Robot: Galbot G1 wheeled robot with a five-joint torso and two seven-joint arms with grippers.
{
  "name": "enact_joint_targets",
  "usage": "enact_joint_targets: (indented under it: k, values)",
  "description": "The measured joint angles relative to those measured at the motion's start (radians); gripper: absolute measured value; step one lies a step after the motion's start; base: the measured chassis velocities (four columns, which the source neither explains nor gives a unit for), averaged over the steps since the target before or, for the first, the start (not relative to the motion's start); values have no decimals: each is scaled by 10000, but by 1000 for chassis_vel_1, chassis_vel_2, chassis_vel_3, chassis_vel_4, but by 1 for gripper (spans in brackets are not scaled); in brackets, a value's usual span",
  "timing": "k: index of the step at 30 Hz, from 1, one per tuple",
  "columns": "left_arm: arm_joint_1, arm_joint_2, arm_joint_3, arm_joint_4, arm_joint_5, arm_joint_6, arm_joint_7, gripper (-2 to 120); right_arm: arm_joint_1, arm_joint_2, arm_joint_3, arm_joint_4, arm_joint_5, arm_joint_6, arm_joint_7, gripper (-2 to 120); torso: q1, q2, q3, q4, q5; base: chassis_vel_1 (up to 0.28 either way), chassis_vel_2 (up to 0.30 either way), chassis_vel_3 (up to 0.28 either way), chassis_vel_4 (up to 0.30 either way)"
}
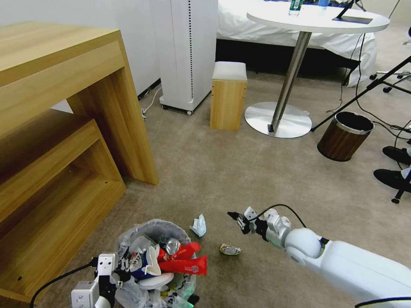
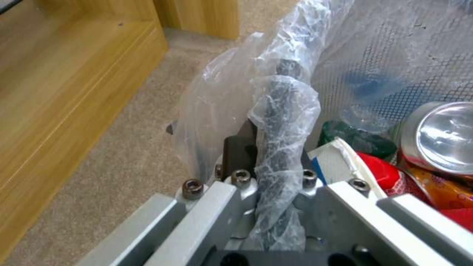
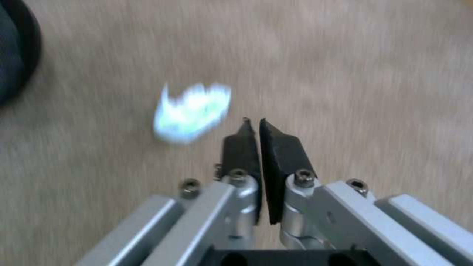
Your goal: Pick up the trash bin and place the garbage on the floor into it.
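Head view: left gripper (image 1: 115, 269) holds the bin (image 1: 156, 265) by its rim, right gripper (image 1: 238, 220) hangs over the carpet (image 1: 222, 171).
Left jaws are pinched on the bagged rim; the bin sits low beside the wooden desk (image 1: 64, 107), packed with litter. Right jaws are slightly open with nothing between them, near crumpled paper (image 1: 199, 226) and a crushed wrapper (image 1: 230, 249) lying on the floor.

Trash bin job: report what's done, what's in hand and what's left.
Done: the trash bin already holds red wrappers, a can and other litter. In hand: the left gripper is shut on the bin's bagged rim; the right gripper, slightly open and empty, hangs over the carpet. Left: the crumpled paper and a small crushed wrapper lie on the floor.
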Motion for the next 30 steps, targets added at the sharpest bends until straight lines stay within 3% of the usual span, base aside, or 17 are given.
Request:
enact_joint_targets:
  k: [3,5,15,17,19,25,30]
  values:
    - [76,9,23,-3,107,0,17,0,-250,115,-54,-317,101,-377,-64,26,0,1,0,2,-1,0,0,0,0]
    - [82,9,33,-2,124,-1,19,0,-252,161,-85,-413,94,-393,-100,30,0,1,0,3,-2,0,0,0,0]
    - [167,-41,166,55,403,-21,53,0,-279,660,-353,-1255,-253,-242,-486,70,0,1,0,3,-2,0,0,0,0]
    - [170,-45,185,66,436,-26,59,0,-290,738,-383,-1362,-325,-189,-523,74,0,1,0,3,-2,0,0,0,0]
    - [166,-69,245,117,516,-31,79,0,-323,976,-415,-1673,-472,-98,-593,86,0,0,0,3,-1,0,0,0,0]
    - [162,-126,389,238,704,-44,105,0,-348,1311,-537,-2206,-667,57,-769,100,0,1,0,3,-4,0,0,0,0]
    - [171,-147,447,296,768,-74,130,0,-320,1648,-613,-2749,-771,175,-844,100,0,0,0,3,-2,0,0,0,0]
